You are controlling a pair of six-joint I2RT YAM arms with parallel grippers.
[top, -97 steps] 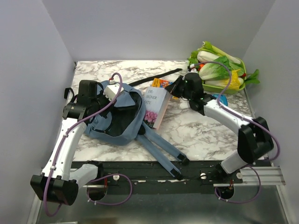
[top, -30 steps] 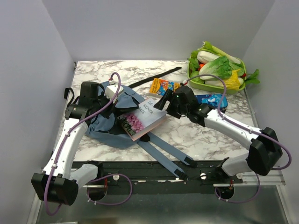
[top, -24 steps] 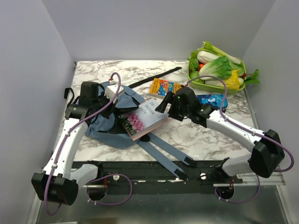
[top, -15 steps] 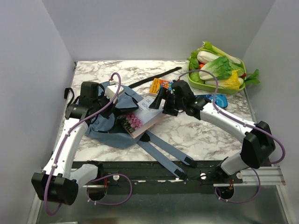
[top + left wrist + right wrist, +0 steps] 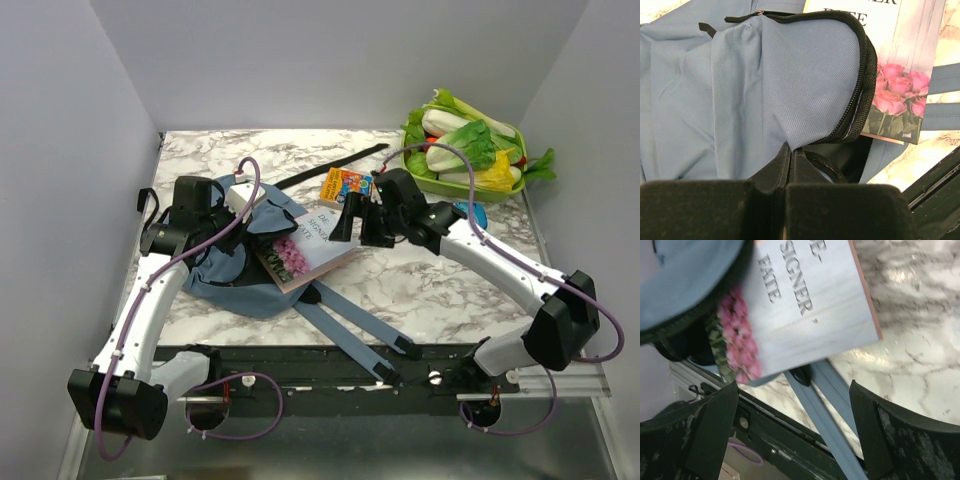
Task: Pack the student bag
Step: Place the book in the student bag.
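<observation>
The student bag (image 5: pixel 222 275) is a soft, dusty-blue backpack lying slumped on the desk (image 5: pixel 440 290). Its black-zippered mouth (image 5: pixel 862 80) gapes open over the rose-covered book (image 5: pixel 308 250), whose rose end sits under the raised flap. Its two long blue straps (image 5: pixel 350 325) run out flat from beneath the book toward the desk's front edge.

You have the student bag (image 5: pixel 225 275) lying near the tabletop's (image 5: pixel 430 285) left edge, the book (image 5: pixel 315 248) at its right side with one end tucked under the bag's open flap. Two shoulder straps (image 5: pixel 350 325) run out from under the book toward the near edge. Behind the book lies a smaller book (image 5: pixel 346 183), a loose strap (image 5: pixel 335 163) just behind it, and the tray (image 5: pixel 519 133) with vegetables (image 5: pixel 465 148) in it sits in the far right corner.
</observation>
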